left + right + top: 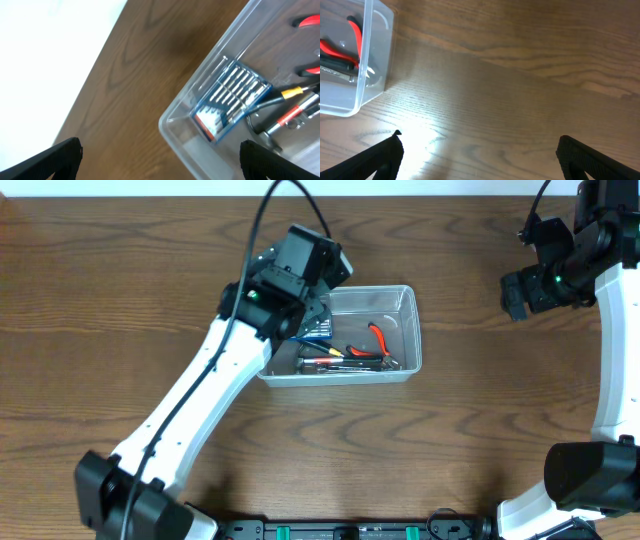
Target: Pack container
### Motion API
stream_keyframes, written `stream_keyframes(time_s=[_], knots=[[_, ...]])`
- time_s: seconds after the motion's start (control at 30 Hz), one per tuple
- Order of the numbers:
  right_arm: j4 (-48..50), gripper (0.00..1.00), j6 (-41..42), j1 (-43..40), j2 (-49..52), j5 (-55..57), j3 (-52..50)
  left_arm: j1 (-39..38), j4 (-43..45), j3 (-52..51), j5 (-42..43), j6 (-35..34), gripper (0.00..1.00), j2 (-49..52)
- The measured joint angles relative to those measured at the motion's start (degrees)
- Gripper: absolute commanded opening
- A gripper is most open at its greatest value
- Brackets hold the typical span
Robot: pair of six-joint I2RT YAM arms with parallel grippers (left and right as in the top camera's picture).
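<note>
The clear plastic container [400, 372] sits at the middle of the table. It holds a small blue screwdriver case [231, 100], red-handled pliers [379, 338] and other hand tools [345, 360]. My left gripper [160, 160] is open and empty above the container's left end, one finger over the table and one over the bin. My right gripper [479, 159] is open and empty above bare table to the right of the container [375, 55], far from it.
The wood table [480, 440] surrounds the container. Its far edge [95, 55] shows in the left wrist view, with white floor beyond. The left arm [200, 400] crosses the table's left half; the right arm [610, 330] stands along the right edge.
</note>
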Motion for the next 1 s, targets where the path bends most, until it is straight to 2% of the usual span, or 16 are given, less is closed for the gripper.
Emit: stream_keyframes(time_s=[0.17,0.37,0.53,0.63,0.83,1.0], knots=[[6.84,0.99,0.0,0.0,0.0,-2.08,-0.07,3.82,-0.68,-0.02,-0.07,-8.35,0.98,-4.0],[16.63,0.99,0.13,0.09,0.0,-12.85,-0.07,16.98,-5.01,0.0,2.97,-20.11,0.98,-10.73],[12.33,0.99,1.75,0.31,0.0,-19.69,-0.07,29.81,-16.96,0.02,13.64,-28.35,0.99,-12.31],[8.0,0.99,2.82,0.37,-0.09,-20.09,-0.07,33.9,-22.18,-0.13,18.45,-31.3,0.99,-12.24],[2.62,0.99,7.67,0.39,-5.29,-13.94,-0.59,34.21,-22.32,-1.81,21.66,-34.25,0.99,-16.85],[2.05,0.99,10.34,0.39,-18.03,-8.22,-3.26,28.7,-18.14,-8.15,20.46,-34.75,0.98,-30.32]])
